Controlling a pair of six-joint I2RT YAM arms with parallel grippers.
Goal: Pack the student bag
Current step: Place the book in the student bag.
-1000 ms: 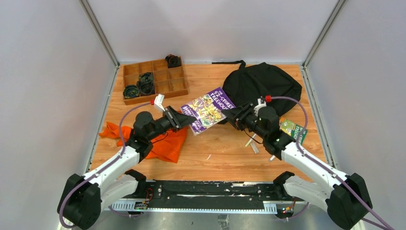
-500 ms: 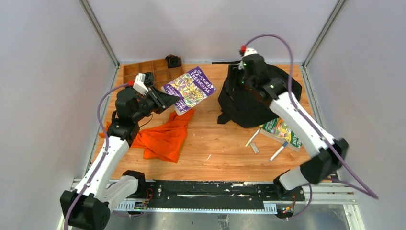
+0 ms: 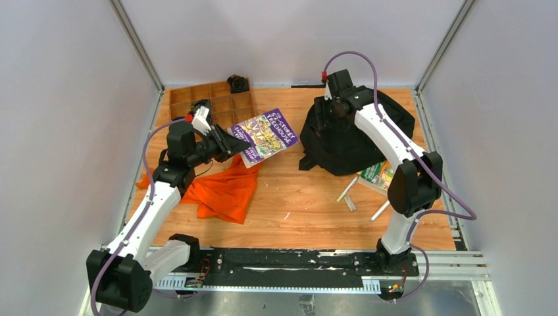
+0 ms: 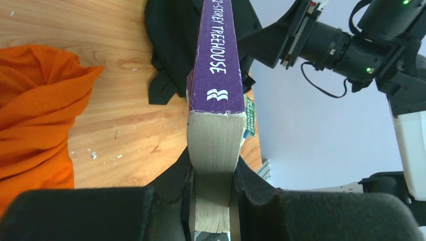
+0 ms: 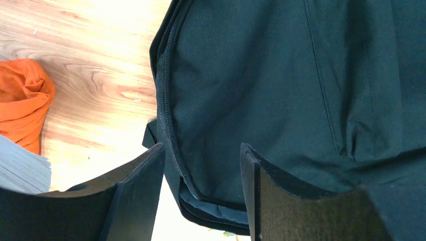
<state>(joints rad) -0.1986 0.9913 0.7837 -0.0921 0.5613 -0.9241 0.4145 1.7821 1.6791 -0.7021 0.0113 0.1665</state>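
The student bag (image 3: pixel 352 141) is a black backpack lying on the table at the back right. Its zipped opening edge faces left. My right gripper (image 3: pixel 330 105) is at the bag's top. In the right wrist view the gripper (image 5: pixel 201 150) has the bag's zipper edge (image 5: pixel 173 125) and fabric between its open fingers, not yet holding it. My left gripper (image 3: pixel 226 146) is shut on the lower end of a thick purple book (image 3: pixel 264 135) and holds it above the table, left of the bag. In the left wrist view the gripper (image 4: pixel 213 168) clamps the book (image 4: pixel 216 60), spine up, pointing toward the bag (image 4: pixel 171 45).
An orange cloth (image 3: pixel 224 191) lies below the left gripper. A wooden divided tray (image 3: pixel 172 115) with black parts stands at the back left. A green book (image 3: pixel 376 174) and two pens (image 3: pixel 347 189) lie in front of the bag. Side walls are close.
The left gripper has carried the purple book a little toward the back. The right arm has swung to the bag's top, and the bag still lies where it was.
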